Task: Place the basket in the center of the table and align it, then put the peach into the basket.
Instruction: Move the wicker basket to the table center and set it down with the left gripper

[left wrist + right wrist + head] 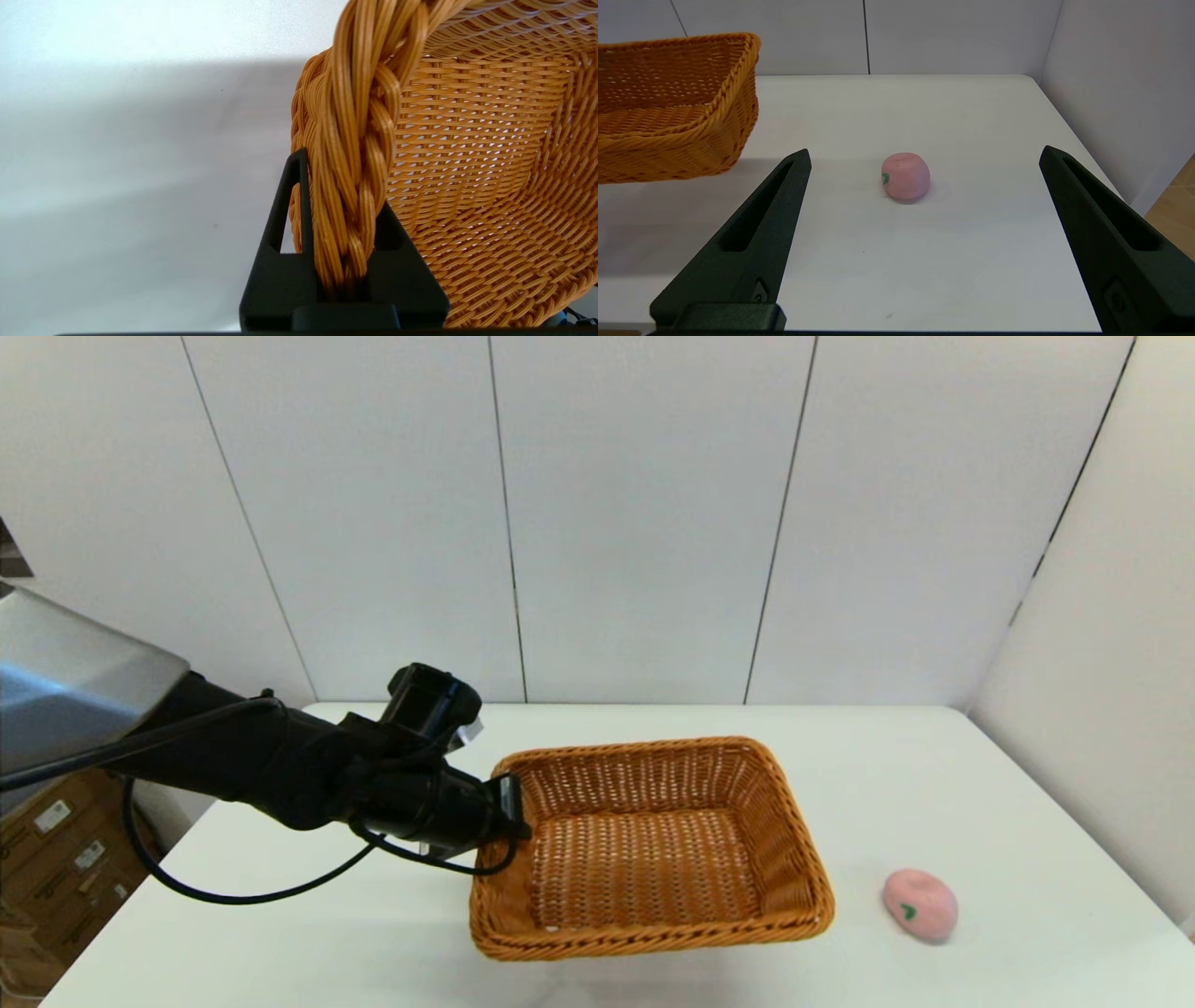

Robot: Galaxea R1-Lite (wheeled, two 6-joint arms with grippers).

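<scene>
The orange-brown wicker basket is near the middle of the white table, tilted, its near right corner apparently raised over a shadow. My left gripper is shut on the braided rim of its left side; in the left wrist view the rim runs between the two black fingers. The pink peach lies on the table to the right of the basket, apart from it. In the right wrist view my right gripper stands open, low near the table's front, with the peach ahead of it and the basket off to one side.
White wall panels close off the back and right of the table. Cardboard boxes stand on the floor past the table's left edge. A black cable hangs under the left arm. The right table edge is well away from the peach.
</scene>
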